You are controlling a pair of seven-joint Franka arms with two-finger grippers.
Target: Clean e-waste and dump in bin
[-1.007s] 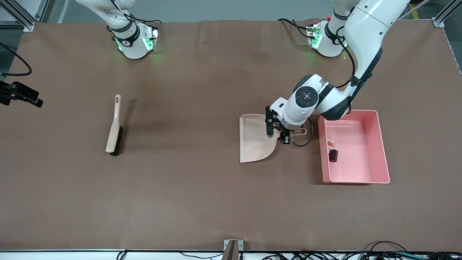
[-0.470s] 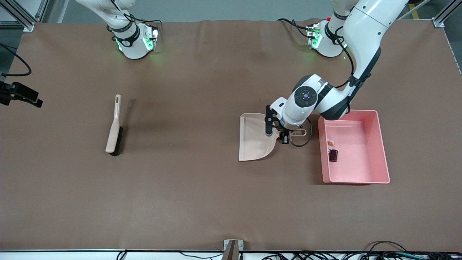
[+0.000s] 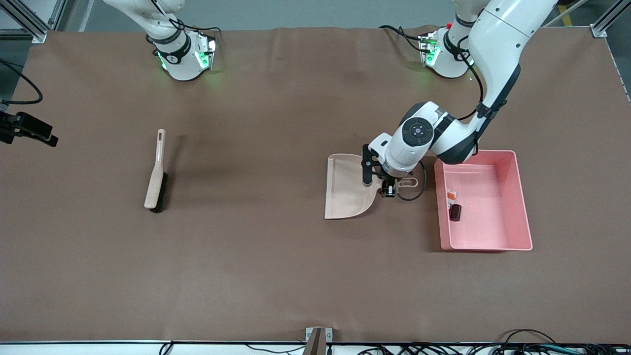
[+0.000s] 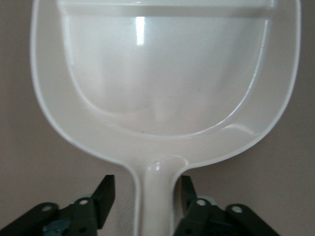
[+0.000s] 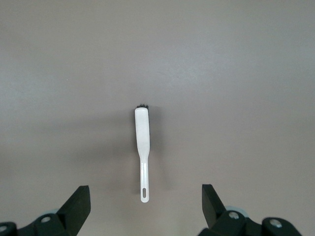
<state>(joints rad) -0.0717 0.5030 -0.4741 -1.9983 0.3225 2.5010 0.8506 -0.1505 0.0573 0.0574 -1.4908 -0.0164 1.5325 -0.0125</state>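
Note:
The pink bin (image 3: 523, 207) sits at the left arm's end of the table. Both e-waste scraps lie in it: a whitish piece with orange bits (image 3: 450, 195) and a dark block (image 3: 455, 212). The beige dustpan (image 3: 347, 190) lies flat on the table beside the bin and looks empty in the left wrist view (image 4: 167, 73). My left gripper (image 3: 388, 190) is low over its handle (image 4: 155, 196). The jaws stand apart on either side, with a gap at one finger (image 4: 104, 196). My right gripper (image 5: 146, 196) is open and empty, high above the brush (image 5: 141, 132).
The beige brush with black bristles (image 3: 157, 172) lies on the brown mat toward the right arm's end. A black cable loop (image 3: 411, 190) hangs by the left wrist, between the dustpan handle and the bin.
The dustpan has shifted and turned slightly toward the right arm's end. The left gripper has barely moved at its handle. The scraps and the brush have not moved.

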